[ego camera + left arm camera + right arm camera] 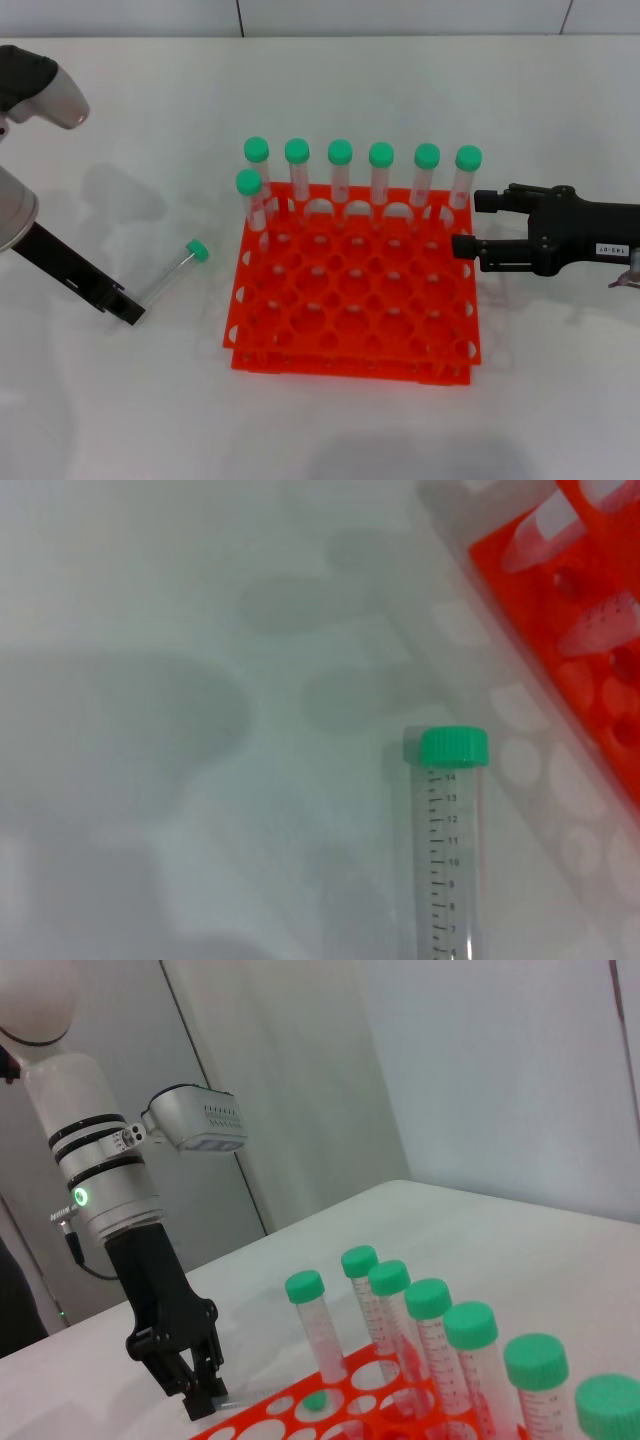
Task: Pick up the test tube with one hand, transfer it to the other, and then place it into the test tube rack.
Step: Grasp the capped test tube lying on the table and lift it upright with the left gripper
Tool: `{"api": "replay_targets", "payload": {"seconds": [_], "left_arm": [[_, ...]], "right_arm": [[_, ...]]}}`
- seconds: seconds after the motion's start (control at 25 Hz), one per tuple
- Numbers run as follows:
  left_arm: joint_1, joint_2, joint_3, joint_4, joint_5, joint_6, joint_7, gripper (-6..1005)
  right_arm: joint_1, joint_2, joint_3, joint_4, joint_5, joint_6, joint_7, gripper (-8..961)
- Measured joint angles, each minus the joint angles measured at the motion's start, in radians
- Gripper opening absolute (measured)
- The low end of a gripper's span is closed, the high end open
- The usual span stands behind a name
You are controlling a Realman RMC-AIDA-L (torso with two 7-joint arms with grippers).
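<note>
White surface (330, 430): the light, slippery tube (176, 268) lies at the left claw (131, 312), pinched by its base; right claw (468, 222) spread.

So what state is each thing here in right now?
Loose tube: lying flat on the table, green cap on.
Left gripper: at the tube's bottom end.
Right gripper: open, empty, beside the rack.
Rack: holds seven capped tubes upright along its far side.

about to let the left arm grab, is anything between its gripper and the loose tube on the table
Nothing visible. The test tube lies alone on the table, left of the test tube rack, with the left gripper right at its bottom end. The right gripper waits open beyond the rack.
</note>
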Motion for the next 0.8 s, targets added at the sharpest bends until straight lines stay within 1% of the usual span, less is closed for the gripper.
{"api": "replay_targets", "payload": {"seconds": [0.24, 0.36, 0.8], "left_arm": [[-0.001, 0.001, -0.005, 0.0, -0.005, -0.002, 0.0, 220], [-0.001, 0.001, -0.006, 0.0, -0.005, -0.002, 0.0, 191], [-0.001, 0.002, -0.014, 0.004, -0.006, -0.02, 0.0, 191]], "right_arm": [[0.0, -0.001, 0.0, 0.0, 0.0, 0.002, -0.001, 830], [0.0, -0.001, 0.0, 0.0, 0.0, 0.002, -0.001, 830], [0.0, -0.001, 0.0, -0.005, 0.001, 0.004, -0.002, 830]]}}
